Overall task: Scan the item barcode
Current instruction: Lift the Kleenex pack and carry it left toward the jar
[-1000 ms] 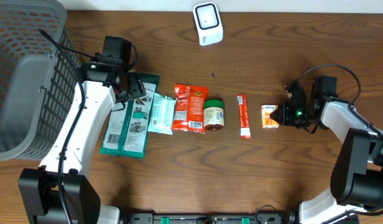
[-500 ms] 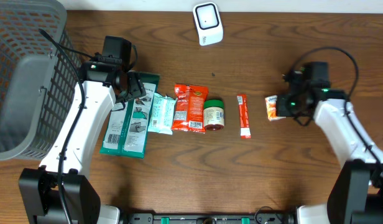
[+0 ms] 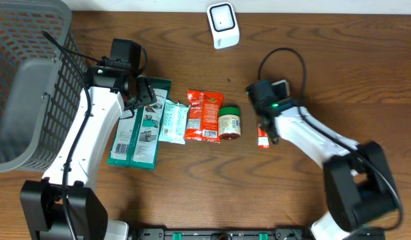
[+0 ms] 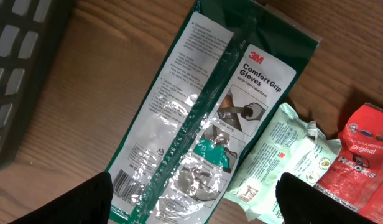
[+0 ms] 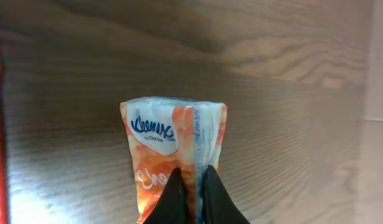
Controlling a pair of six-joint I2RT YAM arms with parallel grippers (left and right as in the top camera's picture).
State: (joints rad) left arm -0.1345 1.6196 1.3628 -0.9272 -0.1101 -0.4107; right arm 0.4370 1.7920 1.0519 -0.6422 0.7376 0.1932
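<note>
Two arms sit below the white scanner (image 3: 223, 25). Well to its lower left, your left gripper (image 3: 144, 95) hangs over the green glove pack (image 4: 204, 124) with its jaws spread wide, holding nothing. Just below the scanner and slightly to its right, your right gripper (image 5: 193, 194) is pinched tight on the lower end of the tissue pack (image 5: 174, 140), with the wooden table (image 5: 291, 124) behind it.

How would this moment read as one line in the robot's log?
left gripper: open over gloves | right gripper: shut on tissues | scanner: apart from tissues
</note>
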